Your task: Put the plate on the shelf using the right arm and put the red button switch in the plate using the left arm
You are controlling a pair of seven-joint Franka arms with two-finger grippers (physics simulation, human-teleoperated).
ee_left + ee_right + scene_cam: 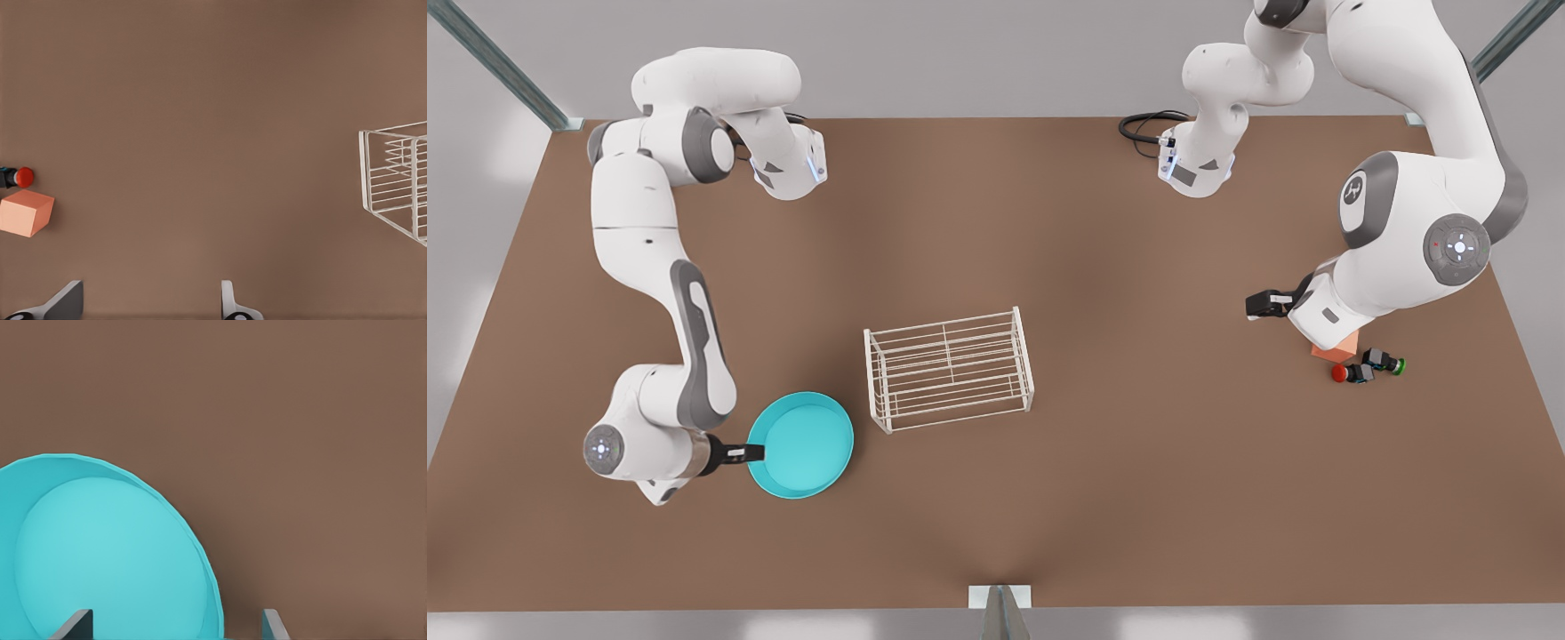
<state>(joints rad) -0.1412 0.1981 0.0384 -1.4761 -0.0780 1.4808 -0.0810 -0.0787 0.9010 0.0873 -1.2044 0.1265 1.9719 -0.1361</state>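
Note:
The turquoise plate lies on the brown table at the front view's lower left, its inside facing up. My right gripper is level with its near rim and open, one finger over the dish and one outside it. The white wire shelf stands mid-table, its end frame in the left wrist view. The red button switch lies at the front view's right, next to an orange cube. My left gripper hovers open beside them, apart from the switch.
A like switch with a green cap lies just to the right of the red one. The orange cube sits close against the red switch. A black cable loops at the far table edge. Bare table stretches between shelf and switches.

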